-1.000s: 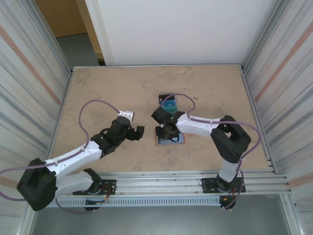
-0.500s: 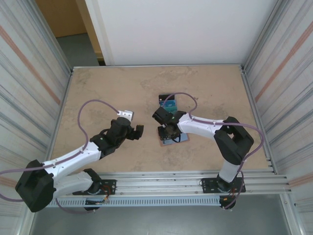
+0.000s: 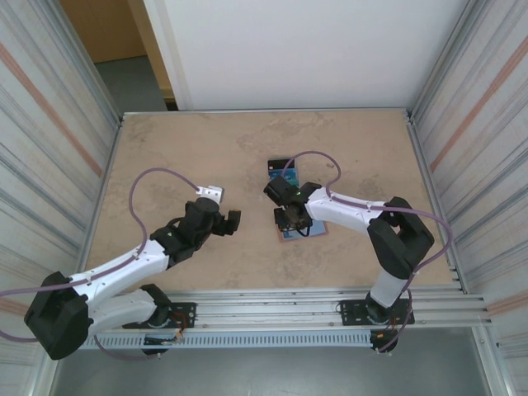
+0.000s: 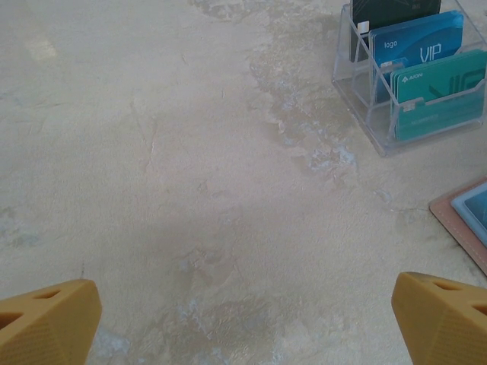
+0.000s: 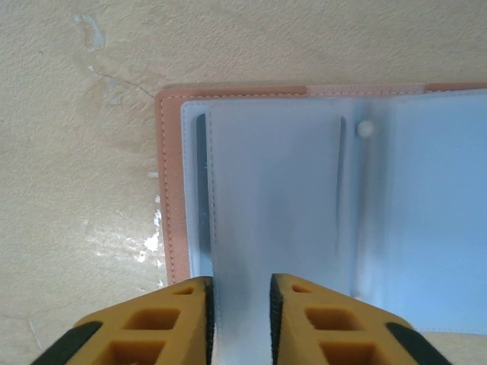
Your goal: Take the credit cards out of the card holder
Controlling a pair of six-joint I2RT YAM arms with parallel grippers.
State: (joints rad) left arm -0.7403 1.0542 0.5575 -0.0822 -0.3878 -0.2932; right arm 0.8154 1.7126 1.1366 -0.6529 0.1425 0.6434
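The card holder (image 5: 304, 198) lies open and flat on the table, a salmon rim around blue-grey pockets; its corner (image 4: 464, 217) also shows in the left wrist view. My right gripper (image 5: 240, 304) is low over its near left panel, jaws a narrow gap apart with only pocket surface between them. From above, the right gripper (image 3: 290, 221) covers the card holder's (image 3: 305, 230) left part. The credit cards stand upright in a clear rack: black (image 4: 392, 11), blue (image 4: 418, 46), teal (image 4: 441, 95). My left gripper (image 4: 247, 319) hangs wide open over bare table, left of the holder.
The clear acrylic rack (image 3: 285, 175) stands just beyond the card holder. Metal rails run along the near edge (image 3: 272, 301), and ribbed walls close in the left and right sides. The tabletop (image 3: 181, 157) is mottled beige stone.
The right gripper has moved a little right, and the card holder has slid right with it. Its jaws have parted slightly. The left arm has barely moved.
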